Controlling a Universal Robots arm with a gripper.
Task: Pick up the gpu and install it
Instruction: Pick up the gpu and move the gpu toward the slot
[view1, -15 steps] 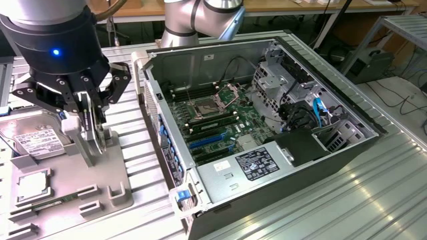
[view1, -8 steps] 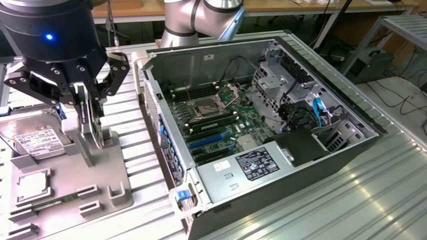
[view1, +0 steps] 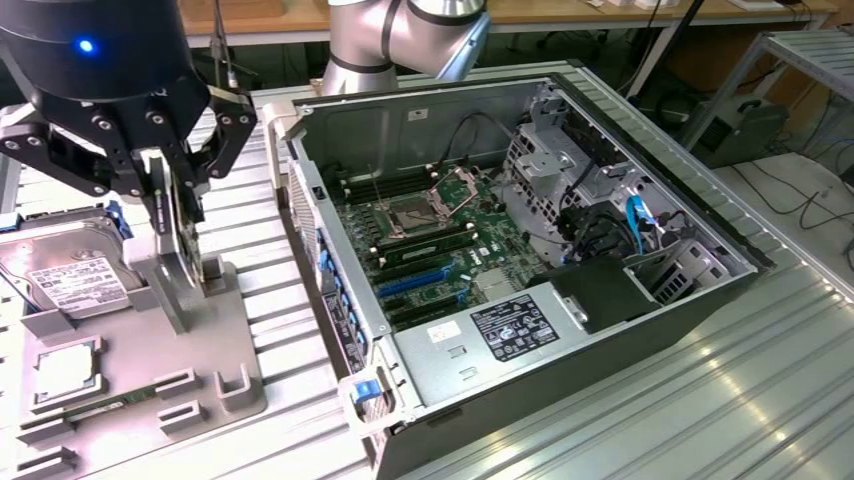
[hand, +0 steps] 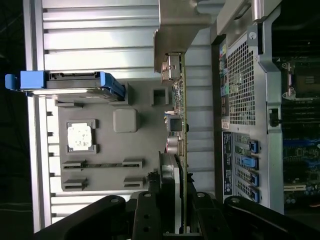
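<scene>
Jaws partly closed, clamped on the two flat faces of the gpu (view1: 174, 280), so the gripper (view1: 171, 215) has hold of it. Card hangs edge-down from the gripper, roughly upright, silver end bracket at the end reaching out sideways toward the back. It sits over the grey parts tray (view1: 200, 340) at the exterior view's left, well apart from the open PC case (view1: 574, 410). Cannot tell if the card's lower edge touches the tray or is just clear of it.

Wrist view: gpu (hand: 179, 125) seen edge-on, running away from the gripper (hand: 175, 200), with the bracket (hand: 172, 35) at the far end. The card lines up between the tray (hand: 145, 145) and the case's perforated rear panel (hand: 242, 75).

Also on the tray: hard drive (view1: 67, 280) with white label, blue side rails visible from the wrist (hand: 70, 82); CPU (view1: 60, 372) (hand: 80, 136) in its square pocket; green memory stick (view1: 100, 405) lying in a slot near the CPU.

Case lies on its side, open face up, motherboard (view1: 441, 240) exposed with blue slots. All of it rests on a ribbed metal bench (view1: 694, 420) (hand: 100, 40).
</scene>
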